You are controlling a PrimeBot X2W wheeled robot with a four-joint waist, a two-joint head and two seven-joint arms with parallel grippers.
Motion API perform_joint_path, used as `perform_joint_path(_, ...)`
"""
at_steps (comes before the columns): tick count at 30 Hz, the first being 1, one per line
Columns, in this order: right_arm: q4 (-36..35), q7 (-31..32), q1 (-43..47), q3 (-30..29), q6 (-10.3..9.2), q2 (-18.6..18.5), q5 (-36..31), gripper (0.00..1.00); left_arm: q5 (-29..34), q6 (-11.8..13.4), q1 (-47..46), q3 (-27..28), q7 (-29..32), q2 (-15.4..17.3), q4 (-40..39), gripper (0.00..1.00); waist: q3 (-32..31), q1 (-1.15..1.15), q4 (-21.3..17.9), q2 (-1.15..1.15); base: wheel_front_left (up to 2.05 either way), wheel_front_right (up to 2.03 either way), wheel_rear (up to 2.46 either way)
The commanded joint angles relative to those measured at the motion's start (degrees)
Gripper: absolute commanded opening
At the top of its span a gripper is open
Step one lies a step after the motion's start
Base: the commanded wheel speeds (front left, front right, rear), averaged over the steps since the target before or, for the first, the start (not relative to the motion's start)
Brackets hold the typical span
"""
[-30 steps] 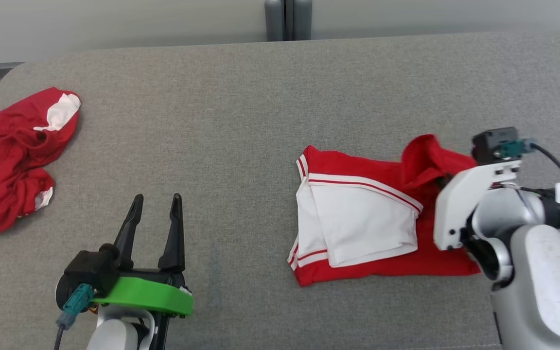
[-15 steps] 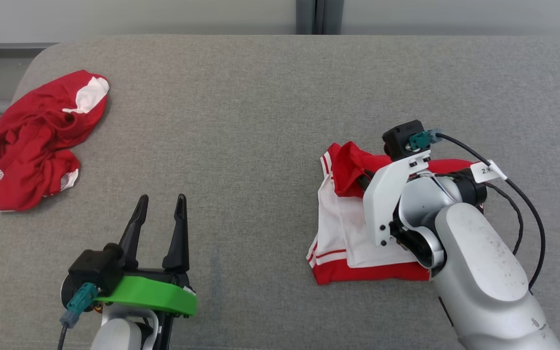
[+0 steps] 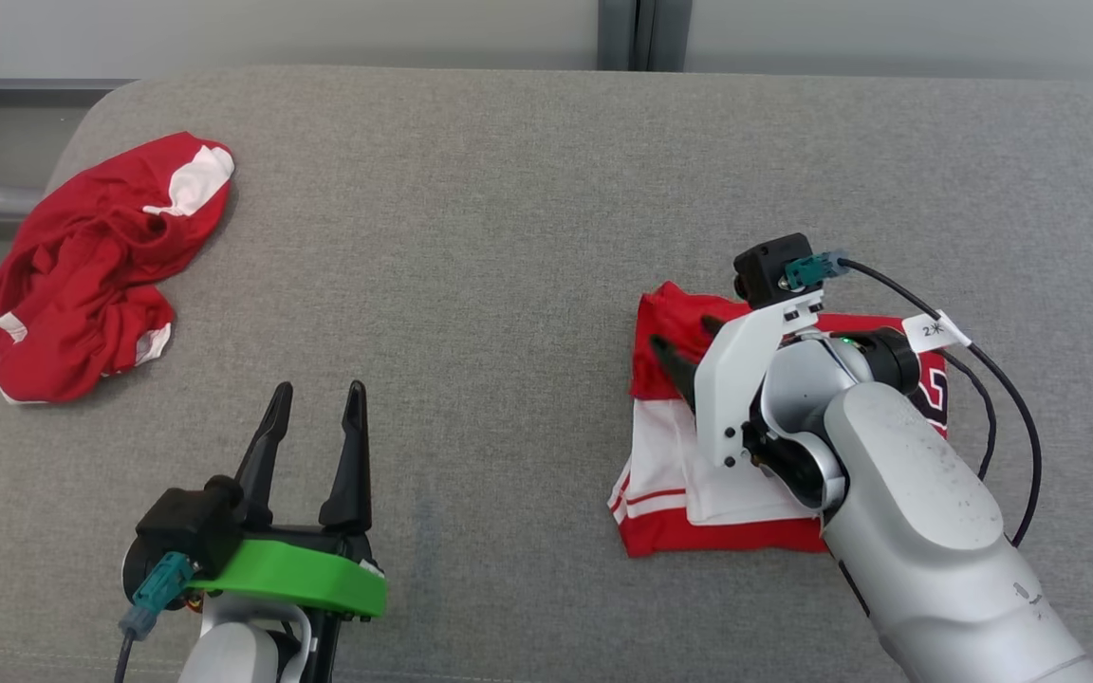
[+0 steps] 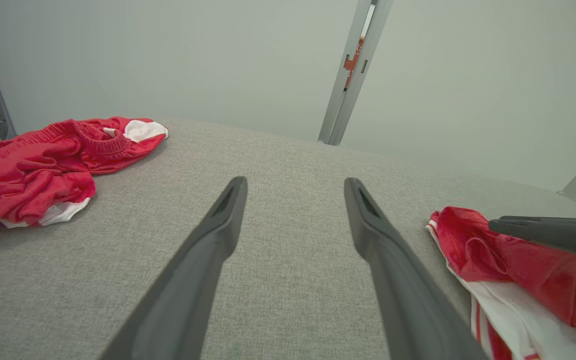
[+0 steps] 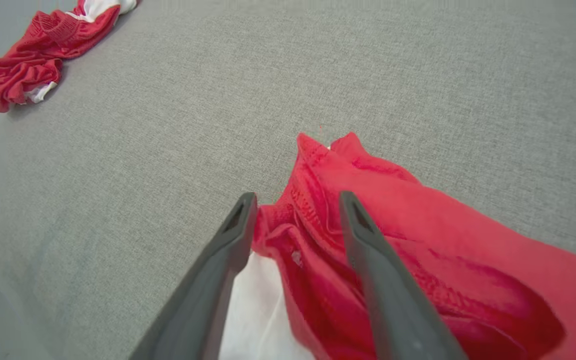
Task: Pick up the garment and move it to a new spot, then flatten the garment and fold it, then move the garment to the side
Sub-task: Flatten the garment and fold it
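Folding the garment (image 3: 660,446) looks nearly done; the right end effector (image 3: 681,334) sits parted over it, the left end effector (image 3: 319,389) wide. Next likely needs a regrip along the folded edge.

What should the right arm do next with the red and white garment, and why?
Probably lift the right gripper straight up, clear of the garment: its jaws stand apart around the red flap laid over the white part, and dragging sideways could undo that fold.
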Motion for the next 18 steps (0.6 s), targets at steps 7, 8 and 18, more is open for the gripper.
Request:
perform_joint_path(7,-6.9,-5.7,1.2,-3.4,0.00,-0.2,7.3,1.00,0.4,-0.1,1.5,0.7,-0.2,0.0,0.0,1.00,-1.5,0.00,-1.5,0.00,0.00,0.00,0.00)
perform_joint_path(8,-7.7,-6.0,1.7,-4.7,0.00,-0.2,6.0,1.00,0.5,-0.1,1.6,0.8,-0.2,0.0,0.0,1.00,-1.6,0.00,-1.7,0.00,0.00,0.00,0.00)
perform_joint_path(18,-10.8,-1.0,10.2,-18.0,0.02,-2.3,-8.6,0.00,0.8,-0.1,2.0,0.8,-0.2,0.0,-0.6,1.00,-2.0,0.00,-3.6,0.00,0.00,0.00,0.00)
